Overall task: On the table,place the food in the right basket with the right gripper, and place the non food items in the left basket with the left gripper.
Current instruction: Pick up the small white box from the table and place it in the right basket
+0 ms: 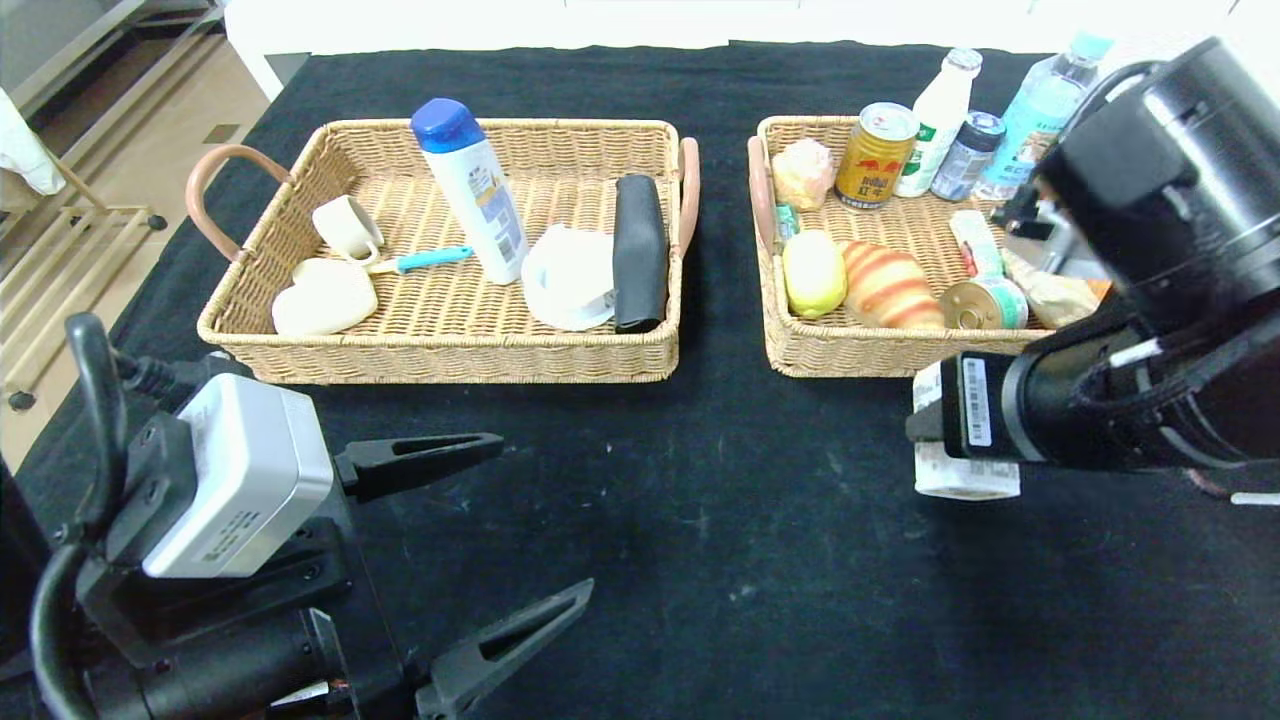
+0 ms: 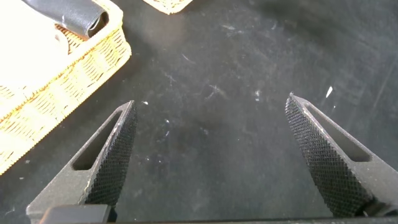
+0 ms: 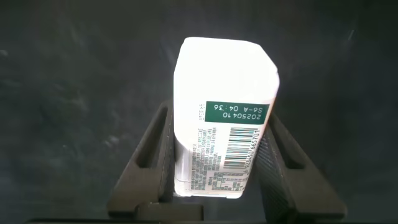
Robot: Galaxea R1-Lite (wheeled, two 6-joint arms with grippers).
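Note:
My right gripper is shut on a small white carton with a green label, its fingers against the carton's two sides. In the head view the carton sits just in front of the right basket, half hidden under my right arm. A lemon and a striped croissant lie in that basket. The left basket holds a white shampoo bottle with a blue cap and a black glasses case. My left gripper stands open over bare cloth in front of the left basket, nothing between its fingers.
The left basket also holds a white cup, a heart-shaped dish and a white lidded item. A drink can, bottles, a tin and snack packets crowd the right basket. The black cloth ends at the left.

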